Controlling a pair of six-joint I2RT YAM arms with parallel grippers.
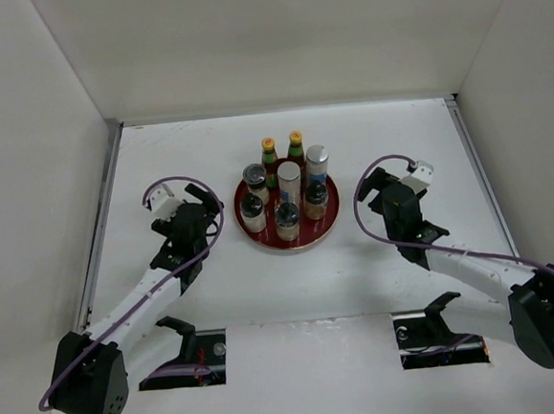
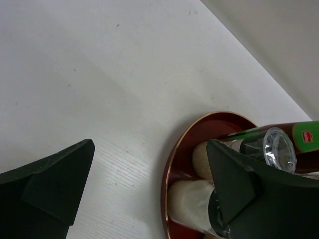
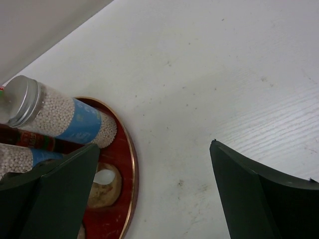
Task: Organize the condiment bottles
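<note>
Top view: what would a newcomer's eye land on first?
The round red tray at mid-table, crowded with upright bottles. Next, the two arms flanking it, the left pincer and right pincer both open and empty beside its rim.

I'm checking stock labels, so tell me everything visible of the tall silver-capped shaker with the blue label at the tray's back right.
The tall silver-capped shaker is a clear cylinder full of small pale grains, with a ridged metallic cap and a blue label band. It stands upright on the round dark-red tray, back right, near the gold rim. Nothing grips it. A yellow-capped dark brown sauce bottle stands beside it; whether they touch is unclear.
</note>
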